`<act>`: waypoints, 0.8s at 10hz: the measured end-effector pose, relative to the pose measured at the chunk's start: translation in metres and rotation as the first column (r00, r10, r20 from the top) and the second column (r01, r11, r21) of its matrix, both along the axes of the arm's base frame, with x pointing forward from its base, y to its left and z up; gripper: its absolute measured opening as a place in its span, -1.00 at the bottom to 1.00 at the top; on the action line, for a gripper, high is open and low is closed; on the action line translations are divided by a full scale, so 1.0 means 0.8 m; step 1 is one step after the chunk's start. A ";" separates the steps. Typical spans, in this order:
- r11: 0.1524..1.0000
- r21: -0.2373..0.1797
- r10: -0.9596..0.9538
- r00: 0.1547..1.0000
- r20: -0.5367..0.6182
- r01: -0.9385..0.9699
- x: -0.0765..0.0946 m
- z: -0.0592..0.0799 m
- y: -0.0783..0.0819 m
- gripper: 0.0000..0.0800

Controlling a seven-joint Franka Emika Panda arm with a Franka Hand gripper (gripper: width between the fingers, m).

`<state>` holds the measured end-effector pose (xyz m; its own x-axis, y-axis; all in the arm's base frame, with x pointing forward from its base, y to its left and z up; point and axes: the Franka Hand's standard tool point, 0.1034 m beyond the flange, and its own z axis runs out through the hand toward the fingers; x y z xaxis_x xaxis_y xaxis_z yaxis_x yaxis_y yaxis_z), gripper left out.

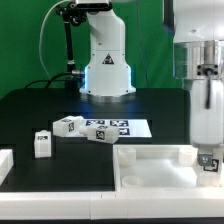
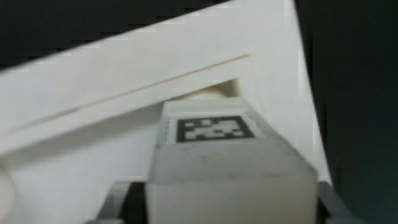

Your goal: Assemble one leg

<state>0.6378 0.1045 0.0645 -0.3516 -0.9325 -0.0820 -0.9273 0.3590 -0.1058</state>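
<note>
In the wrist view my gripper [image 2: 224,205] is shut on a leg [image 2: 221,160], a white block with a black-and-white tag [image 2: 217,128] on the face towards the camera. The leg's far end meets a corner of the large white tray-like panel [image 2: 107,110]. In the exterior view the gripper [image 1: 207,162] hangs low over the panel's [image 1: 135,172] corner on the exterior view's right. The held leg is partly hidden there by the fingers. Three more legs lie on the black table: one end-on to the camera, two [image 1: 68,126] [image 1: 100,133] near the marker board.
The marker board [image 1: 122,127] lies flat in front of the robot base [image 1: 107,70]. A white part [image 1: 5,163] sits at the exterior view's left edge. The table is black, the backdrop green.
</note>
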 end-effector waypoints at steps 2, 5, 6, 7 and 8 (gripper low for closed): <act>0.997 0.006 -0.078 0.997 -0.020 0.078 0.000 0.001 -0.005 -0.28; 1.000 -0.009 0.021 1.000 -0.018 -0.021 -0.001 0.000 -0.006 -0.14; 0.983 -0.035 0.178 0.984 -0.022 -0.179 -0.001 0.001 -0.005 0.20; 0.932 -0.065 0.356 0.934 -0.026 -0.357 0.001 0.002 -0.002 0.53; 0.870 -0.086 0.484 0.875 -0.033 -0.485 0.000 0.002 0.003 0.60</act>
